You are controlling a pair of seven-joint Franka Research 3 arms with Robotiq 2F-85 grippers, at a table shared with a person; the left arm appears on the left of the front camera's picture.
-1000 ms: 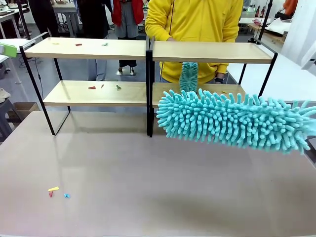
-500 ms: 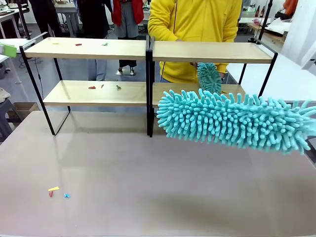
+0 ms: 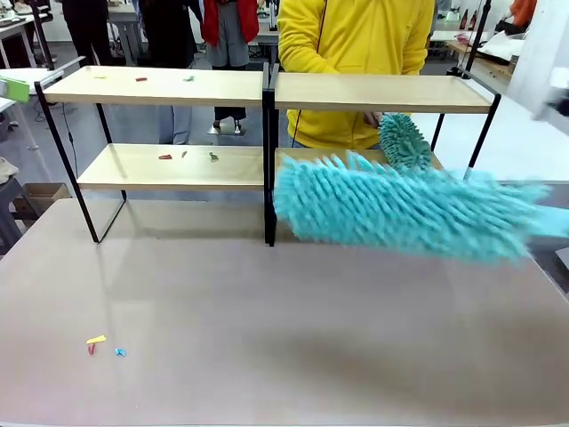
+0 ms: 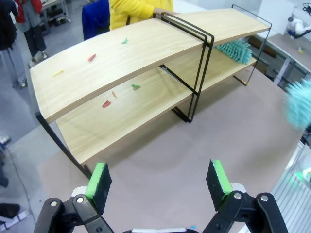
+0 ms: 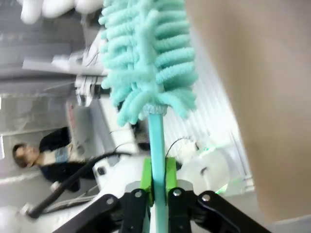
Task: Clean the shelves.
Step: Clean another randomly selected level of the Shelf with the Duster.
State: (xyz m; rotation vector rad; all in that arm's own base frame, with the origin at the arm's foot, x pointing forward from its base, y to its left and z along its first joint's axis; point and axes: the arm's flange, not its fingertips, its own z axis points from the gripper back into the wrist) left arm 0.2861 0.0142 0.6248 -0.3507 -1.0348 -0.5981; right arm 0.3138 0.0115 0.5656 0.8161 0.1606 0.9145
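Note:
The shelves [image 3: 267,89] stand across the far half of the table, also seen in the left wrist view [image 4: 121,53]. Small red and green scraps [image 3: 165,157] lie on the left boards. My right gripper [image 5: 158,177] is shut on the thin teal handle of a big fluffy teal duster [image 3: 400,209], which hangs motion-blurred in front of the lower right board. The person in yellow holds a smaller teal duster [image 3: 404,140] on that lower right board. My left gripper [image 4: 160,179] is open above the table, nothing between its green pads [image 4: 99,179].
Yellow, red and blue scraps [image 3: 98,342] lie on the grey table [image 3: 267,338] near the front left. The person [image 3: 356,44] stands right behind the right half of the rack. Other tables and people show beyond.
The person's small duster has slid right along the lower right board. My big duster has started moving, shifting slightly left and up, and is now blurred.

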